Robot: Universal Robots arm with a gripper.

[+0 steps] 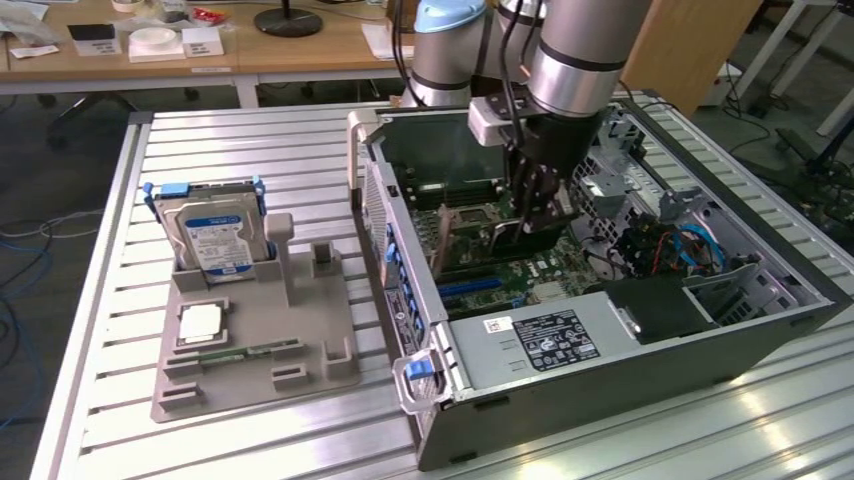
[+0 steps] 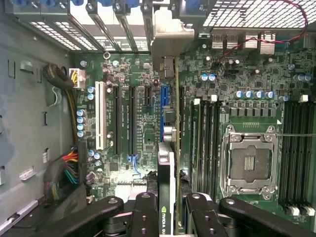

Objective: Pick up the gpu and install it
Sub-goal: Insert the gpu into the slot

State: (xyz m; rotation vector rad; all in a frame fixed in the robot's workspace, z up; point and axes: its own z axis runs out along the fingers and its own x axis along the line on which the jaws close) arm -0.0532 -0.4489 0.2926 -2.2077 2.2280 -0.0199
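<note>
Inside the open computer case [image 1: 747,330], my gripper [image 1: 539,212] hangs over the motherboard [image 1: 481,265]. It is shut on the gpu [image 1: 531,238], a dark card held on edge between the fingers. In the wrist view the gpu [image 2: 168,163] runs edge-on away from my gripper [image 2: 170,215]. Its silver end bracket [image 2: 170,34] reaches the case's rear slot openings. The card stands over the blue expansion slot [image 2: 165,96], between the black slots [image 2: 132,118] and the processor socket [image 2: 249,165]. I cannot tell whether its lower edge touches the slot.
A grey fixture [image 1: 254,345] on the slatted table holds an upright silver hard drive [image 1: 214,240] and a green memory stick [image 1: 240,352]. Cable bundles [image 2: 66,168] and the power supply [image 1: 534,345] crowd the case. Memory slots [image 2: 296,148] lie beyond the socket.
</note>
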